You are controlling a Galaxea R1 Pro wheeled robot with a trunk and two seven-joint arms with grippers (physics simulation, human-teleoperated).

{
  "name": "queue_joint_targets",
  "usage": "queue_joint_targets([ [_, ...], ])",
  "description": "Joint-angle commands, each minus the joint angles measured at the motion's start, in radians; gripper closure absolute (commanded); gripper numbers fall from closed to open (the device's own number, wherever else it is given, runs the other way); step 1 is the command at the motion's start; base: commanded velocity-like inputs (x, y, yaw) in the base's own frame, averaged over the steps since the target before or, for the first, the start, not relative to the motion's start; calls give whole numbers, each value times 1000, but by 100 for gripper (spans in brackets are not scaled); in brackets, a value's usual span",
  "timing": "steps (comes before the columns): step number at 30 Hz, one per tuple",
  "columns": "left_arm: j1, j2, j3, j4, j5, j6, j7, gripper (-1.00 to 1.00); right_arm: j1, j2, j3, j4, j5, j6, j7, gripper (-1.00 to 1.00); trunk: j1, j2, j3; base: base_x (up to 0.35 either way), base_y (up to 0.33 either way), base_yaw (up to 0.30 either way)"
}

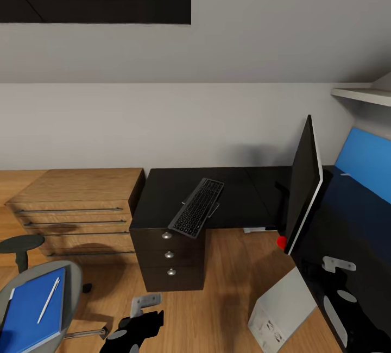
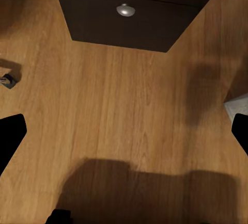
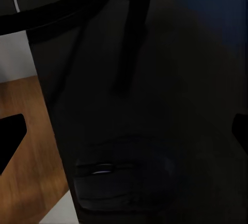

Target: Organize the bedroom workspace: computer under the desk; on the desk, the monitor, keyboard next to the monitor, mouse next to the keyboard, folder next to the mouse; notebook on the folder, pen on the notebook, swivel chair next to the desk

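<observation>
dark desk [image 3: 155, 79], mouse [image 3: 119, 185] barely discernible

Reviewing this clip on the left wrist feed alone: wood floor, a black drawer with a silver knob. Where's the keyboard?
Observer: The keyboard lies on the desk, one end overhanging the front edge above the drawers.
Operator: And the folder?
Observer: The folder is on the swivel chair seat, the pen lying on it.
Operator: The mouse?
Observer: The right wrist view shows what looks like the mouse on the dark desk, near its edge.
</observation>
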Motion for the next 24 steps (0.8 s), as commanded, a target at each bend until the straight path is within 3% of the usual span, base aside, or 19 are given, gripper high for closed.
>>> queue_joint_targets([
  [1,-1,1,-1,-1,11,3,9,-100,0,-2,1,0,-9,-1,-3,-100,0,-1,-1,0,0,0],
  [3,1,1,5,-8,12,4,8,-100,-2,-10,6,-6,-4,6,-3,-100,0,-1,-1,0,0,0],
  [6,2,-3,21,-11,12,4,8,-100,-2,-1,2,-23,10,4,-4,-100,0,-1,-1,0,0,0],
  [18,2,14,21,-28,12,5,9,-100,-2,-2,-3,-23,10,-8,-7,-100,0,-1,-1,0,0,0],
  [24,2,15,22,-29,12,5,9,-100,-2,-2,-3,-23,10,-8,-8,-100,23,-43,-20,0,0,0],
])
